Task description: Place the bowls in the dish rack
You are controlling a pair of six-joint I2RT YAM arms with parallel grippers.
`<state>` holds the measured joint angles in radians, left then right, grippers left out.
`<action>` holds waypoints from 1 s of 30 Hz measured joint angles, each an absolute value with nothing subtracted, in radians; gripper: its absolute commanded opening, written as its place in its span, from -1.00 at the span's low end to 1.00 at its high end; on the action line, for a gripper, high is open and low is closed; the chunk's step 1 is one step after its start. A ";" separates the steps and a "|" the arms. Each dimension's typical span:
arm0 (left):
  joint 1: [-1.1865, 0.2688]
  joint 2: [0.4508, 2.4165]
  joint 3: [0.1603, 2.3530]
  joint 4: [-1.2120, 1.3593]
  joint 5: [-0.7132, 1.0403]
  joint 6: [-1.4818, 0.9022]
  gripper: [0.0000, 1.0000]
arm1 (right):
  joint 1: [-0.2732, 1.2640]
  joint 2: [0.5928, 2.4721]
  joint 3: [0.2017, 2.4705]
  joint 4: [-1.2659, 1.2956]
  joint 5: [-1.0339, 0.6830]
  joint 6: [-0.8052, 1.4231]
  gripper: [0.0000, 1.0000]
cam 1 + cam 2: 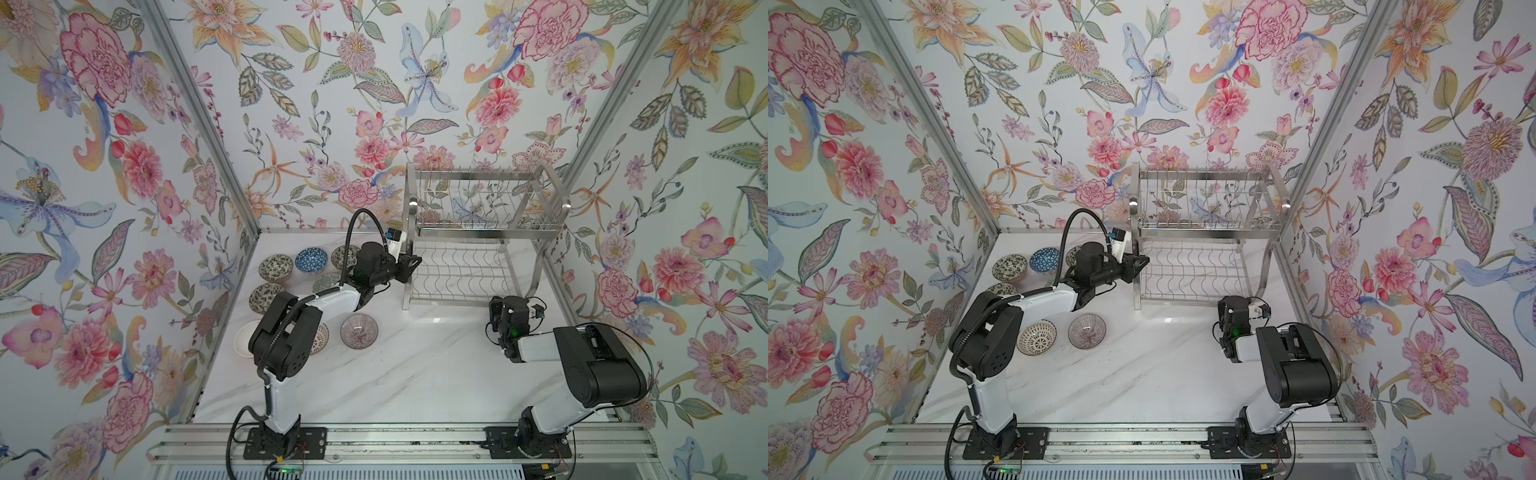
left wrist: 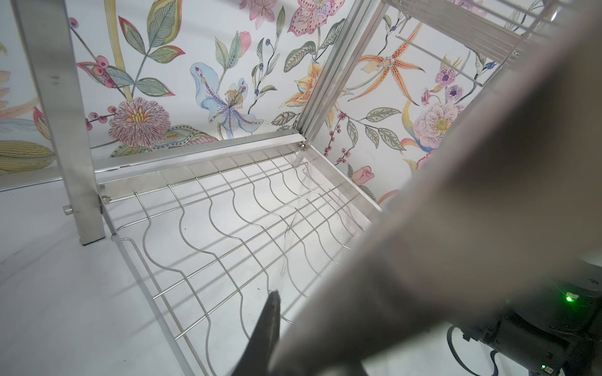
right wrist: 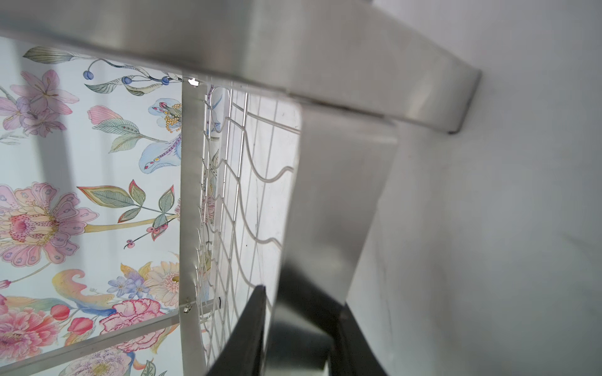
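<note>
Clamping the dish rack (image 3: pixel 325 195) is the right claw (image 3: pixel 301 299) (hidden overhead).

Marble table (image 1: pixel 415 374) holds bowls (image 1: pixel 359 330) left, dish rack (image 1: pixel 486 226) rear right.

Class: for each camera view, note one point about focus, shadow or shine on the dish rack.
Left wrist view: one dish rack bar near the lens is a grey blur; the lower wires are sharp, with striped shadows on the table. Right wrist view: the nearest bar is soft, the wire grid crisper. Both top views: sharp, evenly lit, steel glinting.
</note>
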<state>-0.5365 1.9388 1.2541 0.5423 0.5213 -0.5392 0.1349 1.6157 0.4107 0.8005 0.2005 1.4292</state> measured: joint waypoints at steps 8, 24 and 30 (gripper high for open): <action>-0.530 1.960 1.295 0.513 0.517 -0.526 -0.58 | 0.138 1.610 0.420 0.777 0.202 1.438 -0.58; -0.515 1.973 1.357 0.426 0.400 -0.527 -0.42 | 0.159 1.612 0.490 0.664 0.151 1.393 -0.29; -0.497 1.973 1.364 0.404 0.363 -0.519 -0.23 | 0.179 1.612 0.499 0.663 0.117 1.291 -0.11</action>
